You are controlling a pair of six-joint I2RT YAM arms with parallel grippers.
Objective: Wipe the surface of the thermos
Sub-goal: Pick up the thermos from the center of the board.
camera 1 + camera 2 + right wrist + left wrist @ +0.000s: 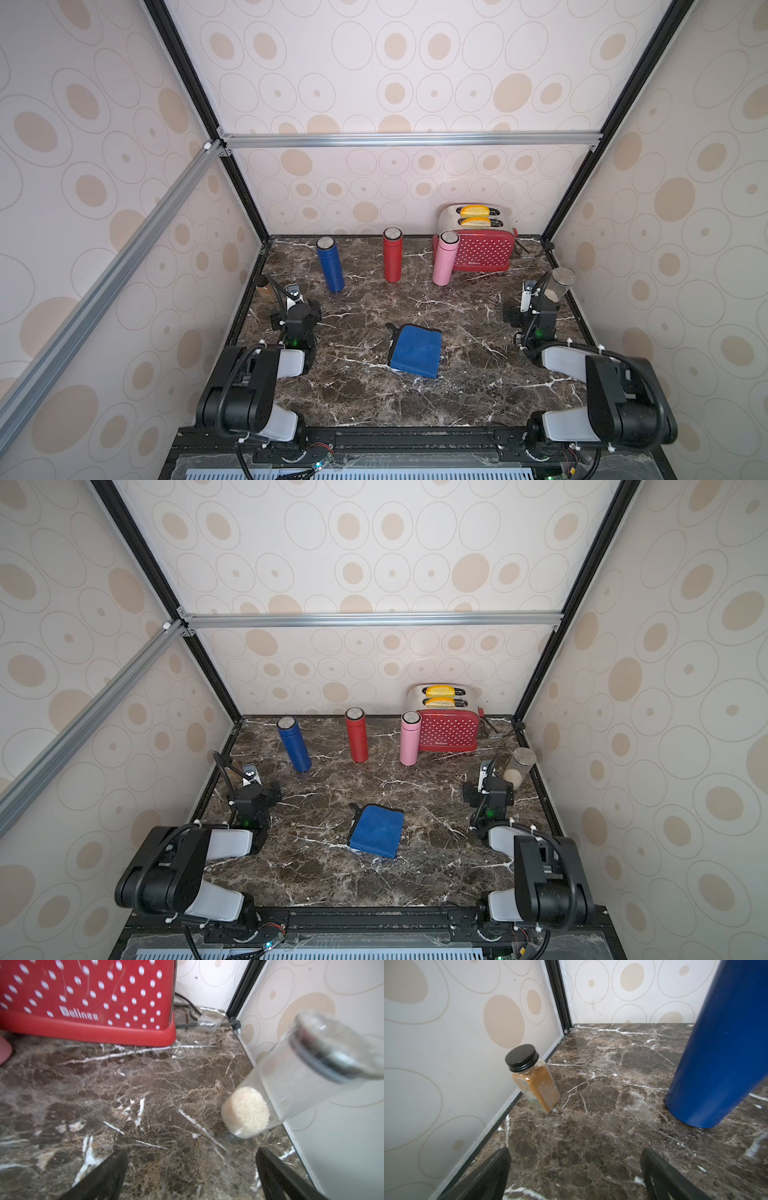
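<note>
3 thermoses stand upright in a row near the back of the marble worktop (415, 399), apart from each other: blue thermos (330, 266) on the left, red thermos (392, 257) mid, pink thermos (444, 259) right. The pink one is just in front of the red polka-dot toaster (484, 249), which has 2 bread slices (473, 216) in its slots.

Folded blue cloth (416, 351) lies flat mid-worktop, nearer the front, well apart from the thermoses & both arms.

L hand (575, 1153): jaws wide, holding nothing, low over the worktop by the left wall. A spice jar (535, 1082) w/ black lid stands ahead of it against the wall, & the blue thermos base is near.

R hand (192, 1152): jaws wide, empty, by the right wall. A glass jar (291, 1076) w/ some rice at the bottom is just ahead, toaster further on.
</note>
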